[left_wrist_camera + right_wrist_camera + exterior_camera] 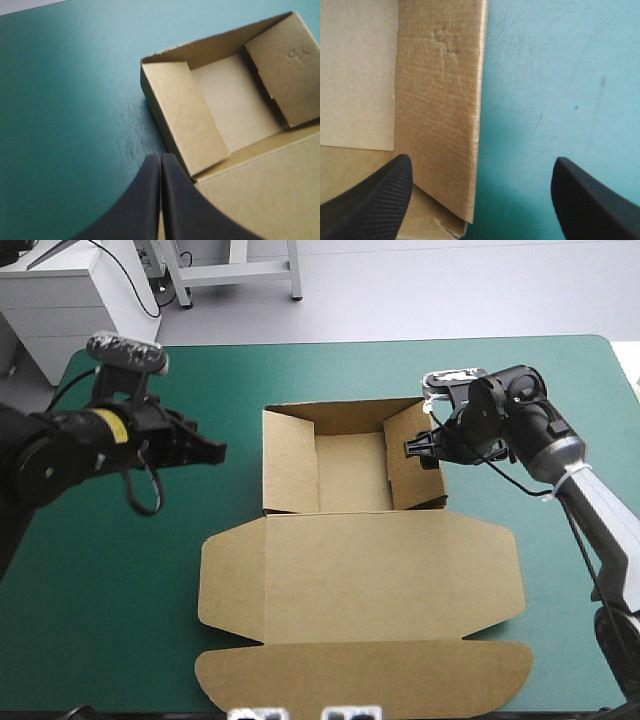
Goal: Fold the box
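Observation:
The brown box lies mid-table as an open tray with its walls raised. Its lid is spread flat toward the near edge and ends in a long front flap. My left gripper hovers left of the tray, apart from it, fingers shut. In the left wrist view the gripper points at the tray's near left corner. My right gripper is over the tray's right wall. In the right wrist view the gripper is open, and the right wall stands between its fingers, nearer one of them.
The teal-green cover lies bare to the left and right of the box. The front flap reaches almost to the table's near edge. White furniture stands beyond the far left corner.

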Robot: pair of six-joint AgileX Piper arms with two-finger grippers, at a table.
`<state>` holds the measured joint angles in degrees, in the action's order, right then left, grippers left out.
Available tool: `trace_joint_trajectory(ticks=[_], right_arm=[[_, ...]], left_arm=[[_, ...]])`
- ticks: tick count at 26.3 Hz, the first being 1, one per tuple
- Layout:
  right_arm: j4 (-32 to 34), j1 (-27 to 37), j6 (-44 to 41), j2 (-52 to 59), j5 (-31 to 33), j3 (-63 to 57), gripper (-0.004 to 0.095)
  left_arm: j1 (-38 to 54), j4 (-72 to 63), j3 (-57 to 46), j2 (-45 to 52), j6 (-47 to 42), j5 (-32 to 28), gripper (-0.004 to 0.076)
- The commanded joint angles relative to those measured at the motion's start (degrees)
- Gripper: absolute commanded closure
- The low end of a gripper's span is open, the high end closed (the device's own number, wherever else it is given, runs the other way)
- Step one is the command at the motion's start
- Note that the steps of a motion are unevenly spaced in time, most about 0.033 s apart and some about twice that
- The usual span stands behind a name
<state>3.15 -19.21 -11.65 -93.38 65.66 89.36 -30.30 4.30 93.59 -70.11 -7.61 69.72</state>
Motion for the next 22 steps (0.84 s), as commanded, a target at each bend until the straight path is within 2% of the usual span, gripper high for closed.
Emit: trace_joint_trajectory(ticks=[1,4,11,18,22], right_arm=[[-1.39,0.12,0.58,2.83,-6.57,-1.62,0.0192],[-1.54,0.12,0.33,2.83,-10.75,-4.95,0.0192],[-1.63,0.12,0.33,1.15,-12.05,-8.01,0.0193],[-4.52,0.12,0.91,-1.79,-14.21,-9.93,0.0199],[-5.71,0.12,1.42,-3.18,-14.59,-10.06,0.0298]], left_arm=[[-0.28,-0.11,-9.56,9.99,1.84,-4.79,0.0732],[-0.28,0.01,-24.0,20.2,3.54,-7.91,0.0732],[-0.28,-0.98,-43.97,38.07,3.54,-17.7,0.0732],[-0.28,-2.6,-53.95,50.35,3.54,-18.05,0.0732],[-0.28,-3.11,-56.33,55.9,3.54,-19.19,0.0732]])
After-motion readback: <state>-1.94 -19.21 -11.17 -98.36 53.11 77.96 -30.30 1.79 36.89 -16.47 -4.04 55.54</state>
